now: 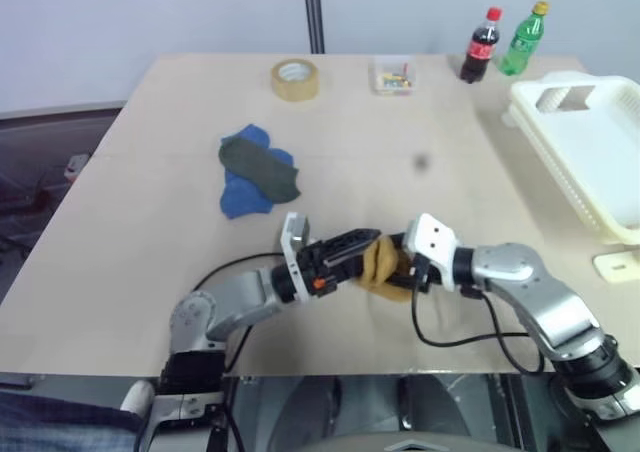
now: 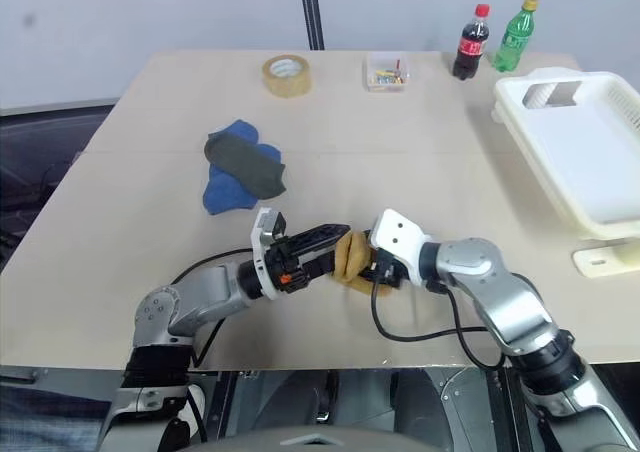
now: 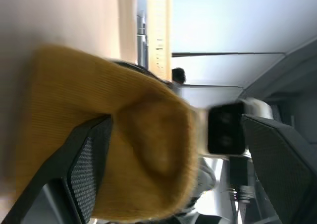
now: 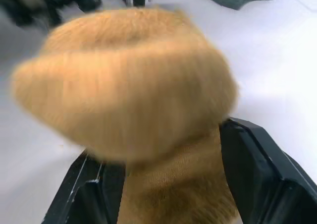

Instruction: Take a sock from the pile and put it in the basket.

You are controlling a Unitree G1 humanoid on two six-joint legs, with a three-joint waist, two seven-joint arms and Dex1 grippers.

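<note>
- Mustard sock (image 1: 383, 264) sits low in the frame, just right of centre, bunched up between both claws, at or just above the desk (image 1: 150, 222) surface; I cannot tell whether it touches.
- Right claw (image 4: 171, 177): open around the sock. In its wrist view both black fingers (image 4: 262, 169) stand wide apart with the ribbed cloth between them, and the rest of the sock bulges out past them.
- Left claw (image 1: 360, 250): fingers spread wide. In the left wrist view one finger (image 3: 89, 154) lies against the sock and the other (image 3: 282, 159) stands well clear of it, so I read no grip here.
- The two claws meet nose to nose across the sock, left arm coming in from the lower left, right arm from the lower right.
- Pile (image 1: 255, 170): blue and dark grey-green socks, left of centre, well apart from both claws.
- Basket (image 1: 590, 162): white, slatted, at the right edge of the frame on the desk, well apart from the mustard sock.
- Top of frame: tape roll (image 1: 295, 78), small clear box (image 1: 392, 76) of coloured bits, cola bottle (image 1: 482, 44) and green bottle (image 1: 523, 38) standing side by side.
</note>
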